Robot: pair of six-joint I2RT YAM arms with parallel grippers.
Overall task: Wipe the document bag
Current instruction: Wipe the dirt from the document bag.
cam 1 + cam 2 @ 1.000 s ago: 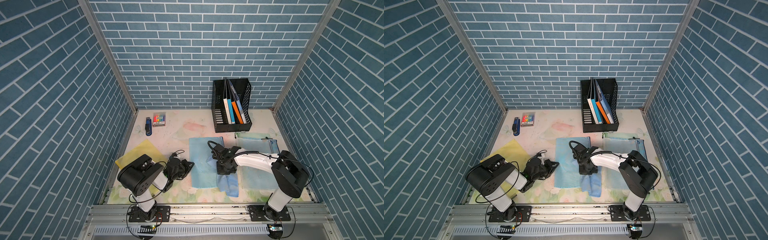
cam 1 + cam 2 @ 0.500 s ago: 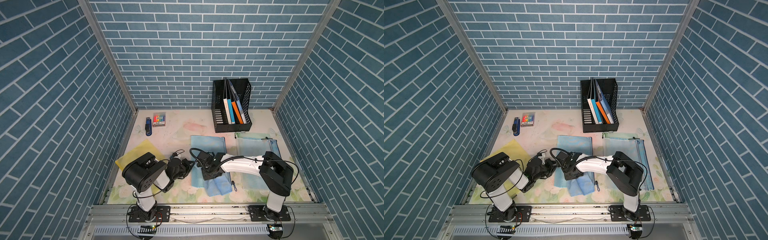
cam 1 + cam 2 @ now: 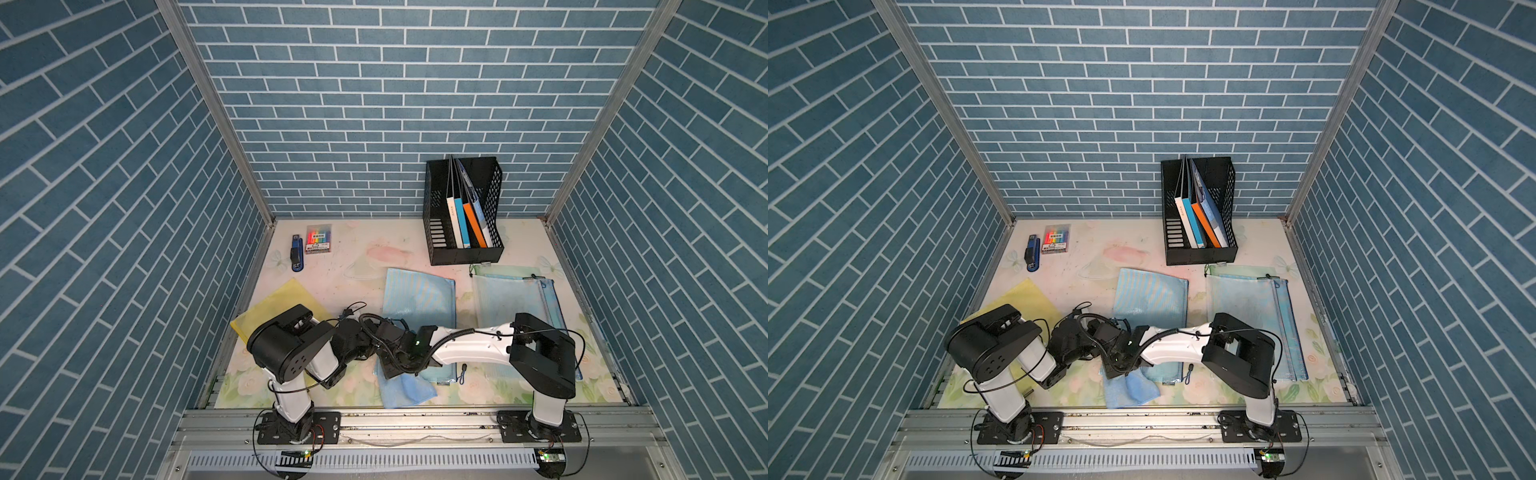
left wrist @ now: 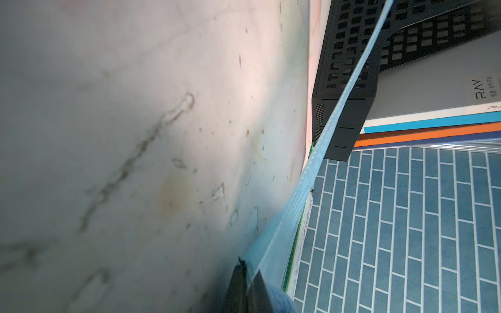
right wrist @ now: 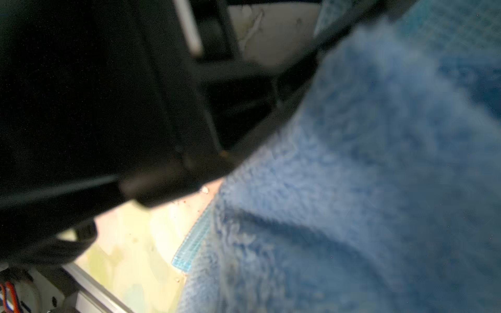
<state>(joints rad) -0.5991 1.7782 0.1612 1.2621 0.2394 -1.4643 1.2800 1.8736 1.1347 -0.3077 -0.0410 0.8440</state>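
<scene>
Blue brick walls surround our bench [image 3: 365, 249]. In both top views a black file rack [image 3: 461, 251] holds folders [image 3: 467, 224]. The blue mesh document bag [image 3: 419, 295] lies mid-bench, with the right gripper [image 3: 395, 365] clenched on a blue cloth [image 3: 409, 390] at its near end. Left wrist: we see the left gripper [image 4: 246, 287] pinching the bag's edge. Right wrist: fluffy cloth overlaps the bag.

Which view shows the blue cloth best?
Both top views: the blue cloth shows in part, at the near edge of the blue document bag. The right wrist view gives only blurred close-up pile; the left wrist view, a sliver.
</scene>
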